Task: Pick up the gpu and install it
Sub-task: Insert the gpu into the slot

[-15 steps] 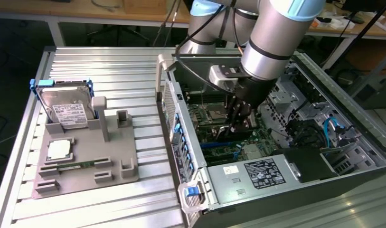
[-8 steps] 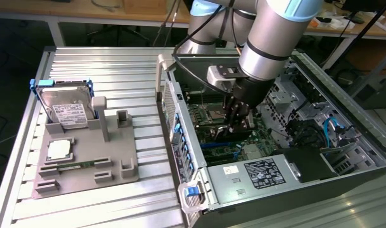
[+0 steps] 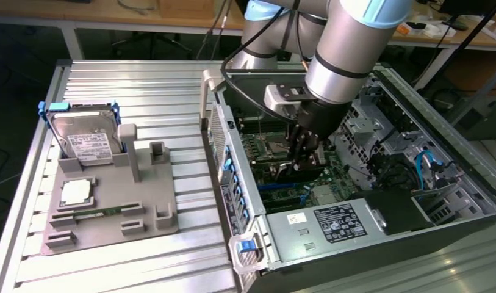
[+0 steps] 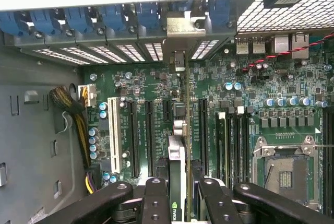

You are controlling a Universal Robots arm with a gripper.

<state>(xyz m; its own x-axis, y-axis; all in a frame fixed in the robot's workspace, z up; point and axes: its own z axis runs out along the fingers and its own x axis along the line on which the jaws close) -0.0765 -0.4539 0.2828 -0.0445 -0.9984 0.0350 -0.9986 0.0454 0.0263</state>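
Note:
The gpu (image 4: pixel 179 145) stands on edge between my fingers (image 4: pixel 155 199), seen end-on as a thin card above the green motherboard (image 4: pixel 141 93). Its silver end bracket (image 4: pixel 180 25) sits against the case's rear slot openings. The card runs along a long black expansion slot; I cannot tell whether it is seated. In the exterior view my gripper (image 3: pixel 301 155) reaches down inside the open computer case (image 3: pixel 354 226), shut on the dark gpu (image 3: pixel 299 169) just over the motherboard (image 3: pixel 260 149).
A grey fixture (image 3: pixel 109 201) on the slatted metal table holds a silver hard drive (image 3: pixel 86 140), a processor chip (image 3: pixel 75 192) and a narrow memory stick (image 3: pixel 93 212). Near the card are the processor socket (image 4: pixel 284 169), a yellow-black cable bundle (image 4: pixel 70 109) and blue slot clips (image 4: pixel 78 20).

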